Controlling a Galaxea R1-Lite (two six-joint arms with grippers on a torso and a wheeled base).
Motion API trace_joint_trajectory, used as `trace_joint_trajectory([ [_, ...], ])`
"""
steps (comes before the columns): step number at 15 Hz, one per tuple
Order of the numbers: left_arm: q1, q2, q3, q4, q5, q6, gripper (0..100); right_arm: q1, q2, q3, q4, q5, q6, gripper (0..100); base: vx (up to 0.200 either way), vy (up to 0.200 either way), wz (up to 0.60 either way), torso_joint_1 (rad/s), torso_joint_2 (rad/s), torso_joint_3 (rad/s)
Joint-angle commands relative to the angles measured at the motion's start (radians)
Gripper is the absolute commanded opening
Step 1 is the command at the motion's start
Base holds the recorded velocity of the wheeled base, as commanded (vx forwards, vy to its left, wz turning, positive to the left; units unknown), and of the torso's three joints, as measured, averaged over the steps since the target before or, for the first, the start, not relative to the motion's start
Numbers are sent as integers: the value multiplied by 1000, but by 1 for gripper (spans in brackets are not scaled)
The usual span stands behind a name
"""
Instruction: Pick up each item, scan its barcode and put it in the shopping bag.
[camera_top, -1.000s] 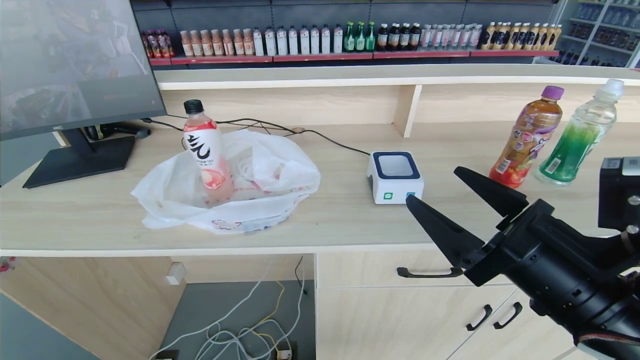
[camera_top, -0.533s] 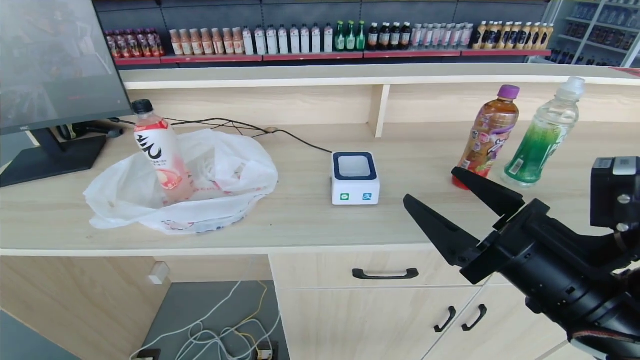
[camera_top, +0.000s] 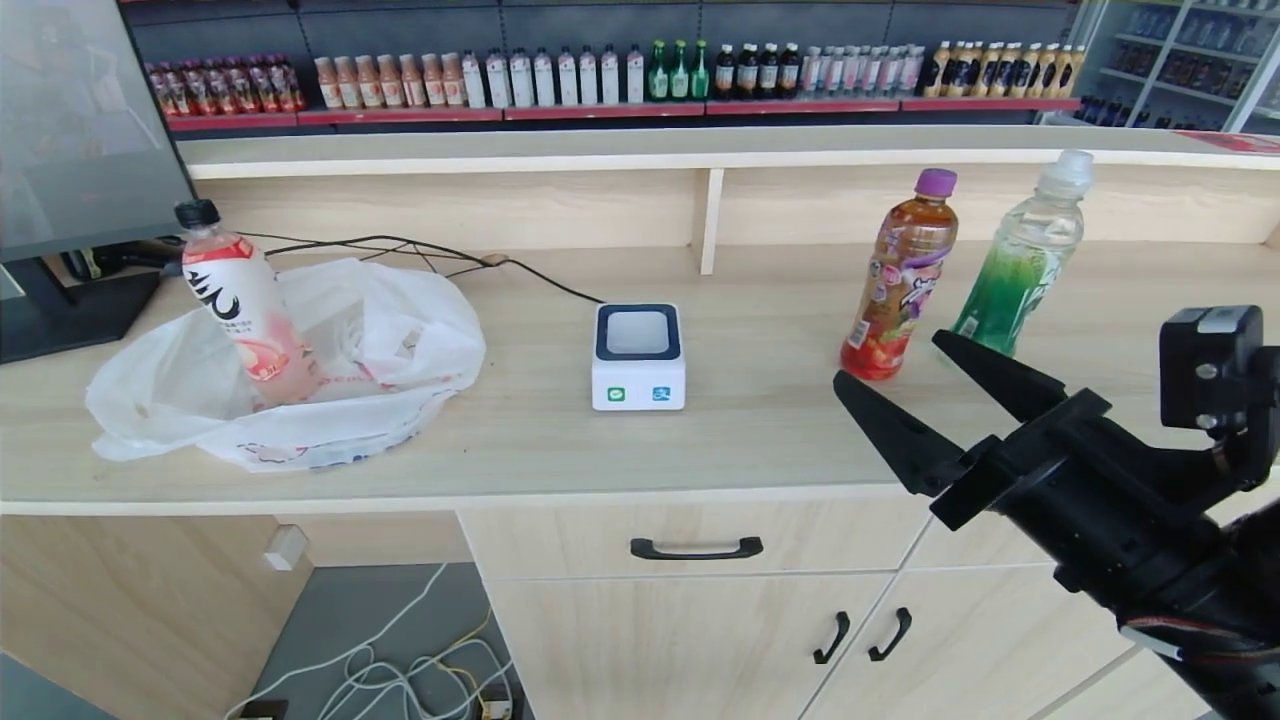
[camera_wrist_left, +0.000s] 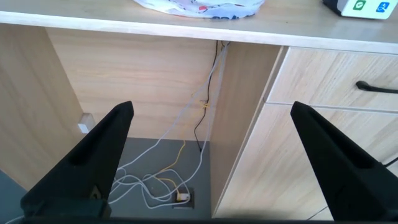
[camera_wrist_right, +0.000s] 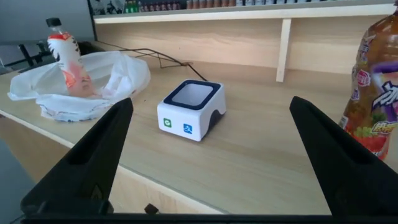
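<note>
Right end effector (camera_top: 890, 362) was spread wide and empty, near the orange bottle (camera_top: 900, 275). Risk: a finger clipping it or the adjacent green bottle (camera_top: 1015, 265) could topple 1.

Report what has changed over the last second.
The head camera swung toward the robot's right, so the things on the counter slide left in the picture without moving themselves. The right gripper, open throughout, has come closer to the purple-capped bottle and the green bottle. Nothing was grasped or released. The pink bottle stays in the shopping bag; the scanner stays put.
</note>
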Motion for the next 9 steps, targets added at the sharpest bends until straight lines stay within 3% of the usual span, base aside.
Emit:
trace_joint_trajectory([
  [1,2,0,0,0,0,-1,100,-70,30,1,-1,-1,-2,100,0,0,0,0,0,0],
  [5,2,0,0,0,0,-1,100,-197,93,-15,-1,-1,-2,100,0,0,0,0,0,0],
  [7,2,0,0,0,0,-2,100,-305,128,-43,-1,1,-2,100,0,0,0,0,0,0],
  [9,2,0,0,0,0,-2,100,-314,145,-66,-1,1,-2,100,0,0,0,0,0,0],
])
